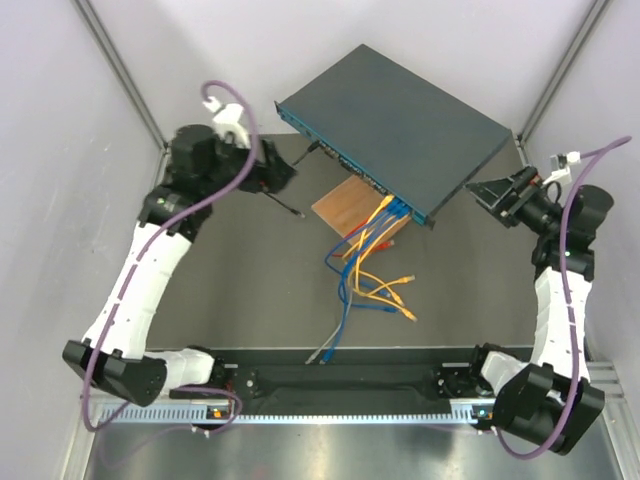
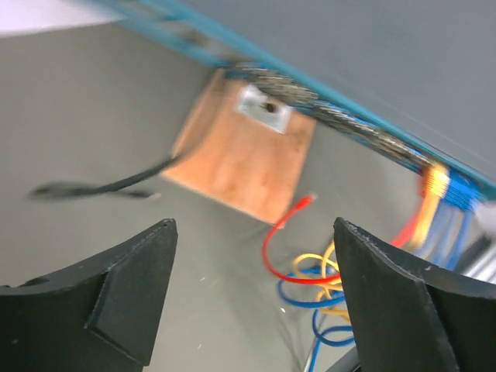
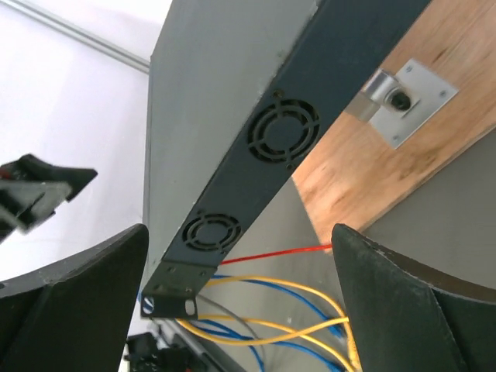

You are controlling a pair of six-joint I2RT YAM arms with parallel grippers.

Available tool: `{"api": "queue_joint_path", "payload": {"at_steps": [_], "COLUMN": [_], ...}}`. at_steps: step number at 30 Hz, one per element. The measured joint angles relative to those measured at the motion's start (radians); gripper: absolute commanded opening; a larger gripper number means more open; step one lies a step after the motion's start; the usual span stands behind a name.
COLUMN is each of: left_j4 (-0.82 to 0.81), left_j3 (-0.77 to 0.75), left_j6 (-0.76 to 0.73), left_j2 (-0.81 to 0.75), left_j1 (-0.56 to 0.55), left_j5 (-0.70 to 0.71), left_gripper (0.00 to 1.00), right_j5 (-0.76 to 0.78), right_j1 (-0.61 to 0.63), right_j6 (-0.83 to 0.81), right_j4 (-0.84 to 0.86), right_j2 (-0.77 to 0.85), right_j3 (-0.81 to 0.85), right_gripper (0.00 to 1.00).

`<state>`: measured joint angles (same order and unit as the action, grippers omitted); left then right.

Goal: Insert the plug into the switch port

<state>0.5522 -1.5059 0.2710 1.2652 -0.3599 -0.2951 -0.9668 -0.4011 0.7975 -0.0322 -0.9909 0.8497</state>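
Left gripper (image 2: 254, 231) and right gripper (image 3: 240, 231) gape wide, empty, flanking the switch (image 1: 400, 120), its lettering seemingly too blurred to read.

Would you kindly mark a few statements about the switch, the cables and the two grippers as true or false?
1. The left gripper is open and empty. True.
2. The switch lies flat with nothing under it. False: a wooden board lies under it.
3. Several blue cables are plugged into the switch's front face. True.
4. The right gripper grips a red cable. False: it is open, with nothing held.
5. A black cable lies on the table, held by neither gripper. True.
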Motion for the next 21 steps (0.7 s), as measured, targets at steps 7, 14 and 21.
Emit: {"api": "queue_joint_path", "payload": {"at_steps": [7,14,21], "left_j4": [0.096,0.267,0.343], "left_j3": [0.029,0.031,0.108], "left_j6": [0.068,-0.037,-0.241], "left_j2": [0.037,0.149,0.145], "left_j1": [0.446,0.757,0.781], "left_j5": [-0.248,-0.335,-0.238], "left_gripper": [0.97,0.99,0.99], "right_j5": [-0.125,-0.085,0.118], "right_j1": [-0.174,-0.262,-0.251], "right_j6": [-0.274,-0.891,-1.208], "right_j4": [-0.257,-0.801,-0.995], "right_j2": [-0.007,-0.192,-0.216], "right_j3": [0.195,0.468,0.325], "right_gripper": [1.00,1.00,1.00]}}
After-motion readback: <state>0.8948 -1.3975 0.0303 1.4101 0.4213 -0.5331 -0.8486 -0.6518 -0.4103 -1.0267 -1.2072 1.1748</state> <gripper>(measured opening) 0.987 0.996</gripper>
